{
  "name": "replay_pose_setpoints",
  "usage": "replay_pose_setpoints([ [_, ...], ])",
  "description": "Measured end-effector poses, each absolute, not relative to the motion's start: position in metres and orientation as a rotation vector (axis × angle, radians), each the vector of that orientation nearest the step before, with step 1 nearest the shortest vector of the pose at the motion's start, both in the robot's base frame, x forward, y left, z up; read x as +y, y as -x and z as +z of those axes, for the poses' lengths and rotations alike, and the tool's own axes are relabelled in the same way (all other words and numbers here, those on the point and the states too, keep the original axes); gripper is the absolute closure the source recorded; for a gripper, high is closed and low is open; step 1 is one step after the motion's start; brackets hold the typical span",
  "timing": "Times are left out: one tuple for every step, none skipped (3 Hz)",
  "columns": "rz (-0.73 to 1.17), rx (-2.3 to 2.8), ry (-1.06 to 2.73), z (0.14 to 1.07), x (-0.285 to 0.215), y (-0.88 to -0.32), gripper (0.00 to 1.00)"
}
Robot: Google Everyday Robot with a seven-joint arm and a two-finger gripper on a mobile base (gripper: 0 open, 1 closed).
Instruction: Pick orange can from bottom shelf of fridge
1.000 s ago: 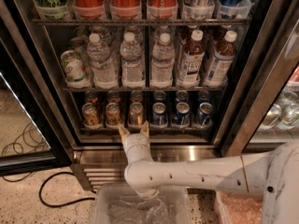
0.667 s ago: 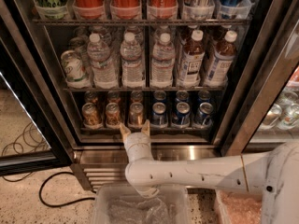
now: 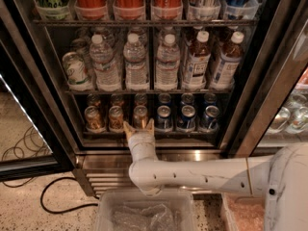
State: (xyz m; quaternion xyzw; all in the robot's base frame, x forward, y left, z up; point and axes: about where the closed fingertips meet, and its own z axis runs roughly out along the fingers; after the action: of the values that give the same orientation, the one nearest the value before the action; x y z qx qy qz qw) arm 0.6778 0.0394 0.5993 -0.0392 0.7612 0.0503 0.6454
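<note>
Three bronze-orange drink cans stand along the front of the bottom shelf (image 3: pixel 197 133), at the left of the fridge (image 3: pixel 45 105), with more of the same dimly behind them and blue cans (image 3: pixel 186 117) just beside them on the right. The orange can (image 3: pixel 140 115) nearest the blue ones is the one the claw (image 3: pixel 139 127) is lined up on. The claw sits at the shelf's front edge, just in front of that can, its two fingers (image 3: pixel 128 127) spread apart in a V with nothing gripped, the tips level with the lower part of the can's body. Whether a tip touches the can cannot be told. The white arm (image 3: pixel 192 174) reaches in from the lower right, over the ribbed steel base (image 3: pixel 192 156). I judge that the can, if full, will be fairly heavy for its size and stiff along its body, yet thin-walled, so a hard squeeze could dent it. The smooth metal, perhaps damp from the cold, may slip. The best hold looks to be across the middle of the body, fingers on opposite sides, below the silver top and above the bottom taper. Neighbours stand close on both sides, so the fingers must slide into narrow gaps without nudging the neighbouring orange can (image 3: pixel 115 118) or the blue one.
</note>
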Motion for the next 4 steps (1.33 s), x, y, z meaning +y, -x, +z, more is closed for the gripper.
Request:
replay_pose_setpoints([
  [0.124,1.726,0.085,0.598,0.043,-0.687,0.28],
  [0.131,1.718,0.080,0.598,0.047,-0.698,0.28],
  [0.130,1.716,0.072,0.596,0.047,-0.707,0.28],
  [0.123,1.718,0.060,0.594,0.044,-0.715,0.40],
])
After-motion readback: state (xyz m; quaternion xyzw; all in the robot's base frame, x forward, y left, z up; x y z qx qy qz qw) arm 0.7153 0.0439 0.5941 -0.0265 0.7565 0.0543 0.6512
